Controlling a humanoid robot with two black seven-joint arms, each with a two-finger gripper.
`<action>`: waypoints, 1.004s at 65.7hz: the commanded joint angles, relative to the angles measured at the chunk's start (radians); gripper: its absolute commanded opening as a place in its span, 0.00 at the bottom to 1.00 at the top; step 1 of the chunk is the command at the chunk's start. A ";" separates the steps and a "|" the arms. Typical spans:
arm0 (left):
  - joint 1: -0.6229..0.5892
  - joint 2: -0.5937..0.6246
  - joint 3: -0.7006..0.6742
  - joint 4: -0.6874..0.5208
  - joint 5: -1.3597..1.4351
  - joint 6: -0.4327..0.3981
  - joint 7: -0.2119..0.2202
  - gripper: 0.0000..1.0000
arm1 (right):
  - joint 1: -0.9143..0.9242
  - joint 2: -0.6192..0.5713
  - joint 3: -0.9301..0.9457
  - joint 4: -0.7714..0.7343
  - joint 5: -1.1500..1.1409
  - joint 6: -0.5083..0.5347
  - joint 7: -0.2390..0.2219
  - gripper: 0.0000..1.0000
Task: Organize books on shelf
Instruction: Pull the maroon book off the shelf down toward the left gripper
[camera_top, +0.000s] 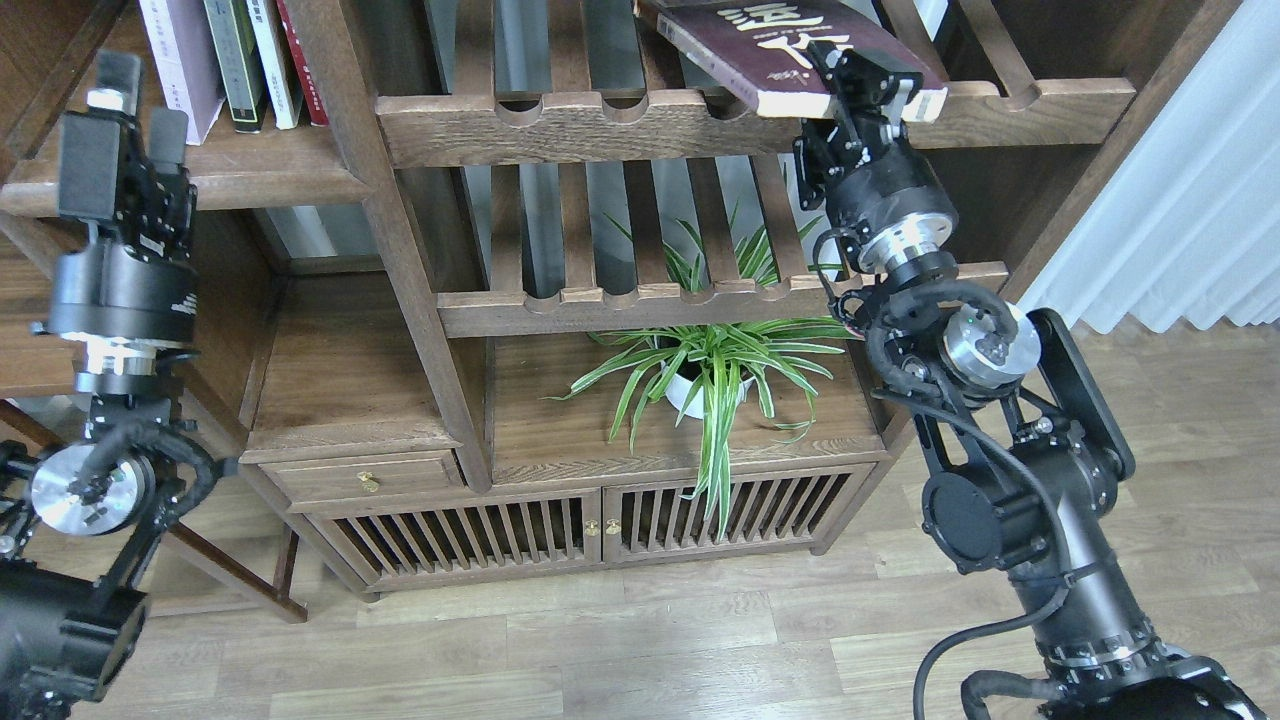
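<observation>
Head view. Maroon book lying flat on upper slatted rack, far right of centre, near corner overhanging the rack's front edge. Right gripper closed on that corner, one finger above the cover, one below. Left gripper upright at far left, fingers parted, empty, just in front of plank shelf. Lavender-white book and grey-green book upright on that shelf, beside thin white and red spines. Step judged in hand: pickup of maroon book from rack. Next move likely calls for lifting clear, carrying leftward, turning upright beside standing books.
</observation>
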 joint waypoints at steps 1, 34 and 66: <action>0.001 -0.010 0.061 0.000 0.000 0.000 0.000 0.91 | -0.004 0.000 0.002 0.001 0.005 0.013 -0.006 0.04; -0.062 -0.061 0.351 0.002 -0.225 0.000 0.003 0.79 | -0.249 0.000 -0.073 0.101 0.012 0.596 -0.187 0.04; -0.099 -0.018 0.446 0.000 -0.411 0.000 0.159 0.75 | -0.426 -0.089 -0.225 0.101 0.011 0.704 -0.186 0.04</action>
